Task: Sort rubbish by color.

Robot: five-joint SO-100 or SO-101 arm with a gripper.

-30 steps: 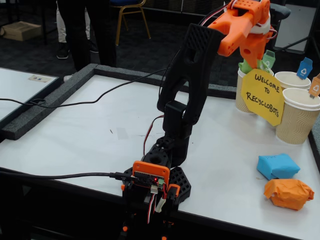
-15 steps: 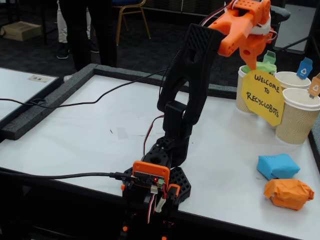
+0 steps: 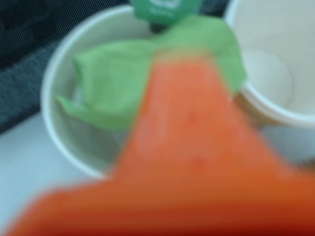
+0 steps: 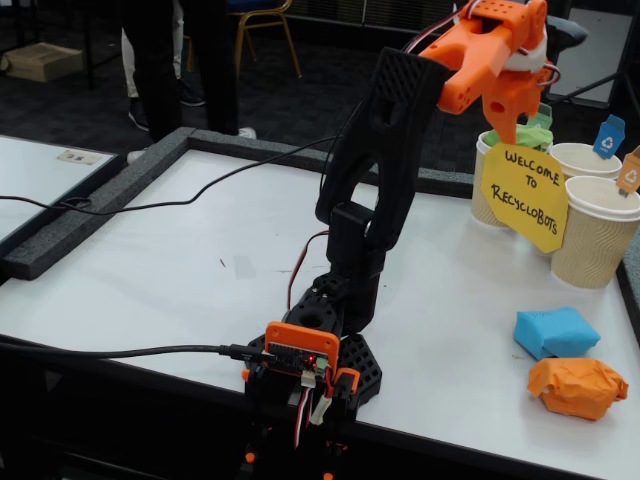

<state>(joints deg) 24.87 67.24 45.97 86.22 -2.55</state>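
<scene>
- The orange gripper (image 4: 508, 128) is hanging over the leftmost tan cup (image 4: 482, 195) at the far right of the desk (image 4: 180, 270) in the fixed view, with the black arm (image 4: 375, 170) reaching up from its base at the near edge.
- The green lump (image 3: 123, 78) is sitting in that cup's mouth in the wrist view, spilling over the rim toward the neighbouring empty cup (image 3: 275, 64).
- One blurred orange finger (image 3: 197, 147) is filling the lower wrist view in front of the green lump; whether the gripper is spread or pinching the paper, I cannot tell.
- The blue lump (image 4: 556, 332) and the orange lump (image 4: 578, 387) are lying on the desk at the right, just beside each other, orange nearer the camera.
- A yellow sign (image 4: 526, 193) is leaning in front of the cups.
</scene>
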